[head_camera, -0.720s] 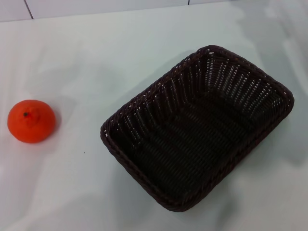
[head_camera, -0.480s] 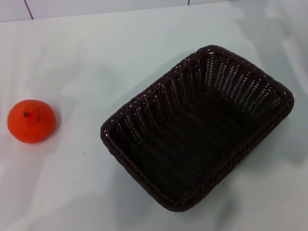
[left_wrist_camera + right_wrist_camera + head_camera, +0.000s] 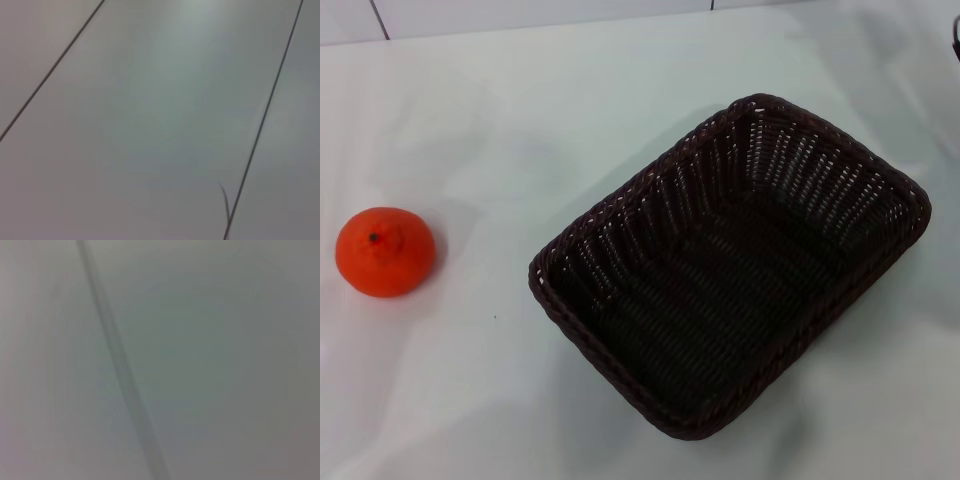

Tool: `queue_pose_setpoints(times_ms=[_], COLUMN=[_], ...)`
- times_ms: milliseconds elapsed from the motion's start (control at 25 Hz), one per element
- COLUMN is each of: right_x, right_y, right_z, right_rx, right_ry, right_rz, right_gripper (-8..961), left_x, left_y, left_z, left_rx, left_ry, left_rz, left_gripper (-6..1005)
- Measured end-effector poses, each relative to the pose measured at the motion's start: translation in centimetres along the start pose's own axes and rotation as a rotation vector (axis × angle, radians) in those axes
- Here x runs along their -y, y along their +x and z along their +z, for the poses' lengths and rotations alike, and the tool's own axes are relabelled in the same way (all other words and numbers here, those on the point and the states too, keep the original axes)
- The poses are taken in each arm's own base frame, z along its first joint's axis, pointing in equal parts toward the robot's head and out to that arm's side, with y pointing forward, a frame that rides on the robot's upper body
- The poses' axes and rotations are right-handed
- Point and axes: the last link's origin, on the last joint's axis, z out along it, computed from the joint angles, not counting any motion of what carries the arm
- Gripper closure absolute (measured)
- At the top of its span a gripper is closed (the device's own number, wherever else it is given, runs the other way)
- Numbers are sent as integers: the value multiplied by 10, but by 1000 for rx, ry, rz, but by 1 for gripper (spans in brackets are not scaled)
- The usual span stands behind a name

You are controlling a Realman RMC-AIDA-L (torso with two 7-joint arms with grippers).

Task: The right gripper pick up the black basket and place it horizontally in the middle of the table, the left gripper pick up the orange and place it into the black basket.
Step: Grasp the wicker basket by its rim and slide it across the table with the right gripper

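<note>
Head view: a dark sliver, likely the right end effector (image 3: pixel 956 38), has just appeared at the far right edge; its grip state cannot be told. The black basket (image 3: pixel 730 265) sits unmoved and empty, skewed, on the right half of the tabletop (image 3: pixel 520 120). The orange (image 3: pixel 385 251) rests at the left edge, well apart.

Left wrist view: only pale seamed panels; the left end effector is unseen.

Right wrist view: a blurred pale surface with one seam.

The basket pickup looks about to begin.

Pale surface (image 3: pixel 210 365); dark diagonal line (image 3: pixel 120 370)
</note>
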Motion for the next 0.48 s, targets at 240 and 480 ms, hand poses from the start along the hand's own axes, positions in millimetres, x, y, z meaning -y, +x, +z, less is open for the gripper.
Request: queue_pose_setpoints(times_ms=[240,480], right_x=[9,12], right_y=[35,67], right_z=[17,11], right_rx=[436,894], right_ry=[308,357], right_rz=[64,-27], right_gripper=[151,150], left_x=[2,4], left_y=[-1,-4], left_z=[2,6], left_rx=[9,25], left_ry=[10,19], left_rz=[1,-1], left_gripper=[239,241])
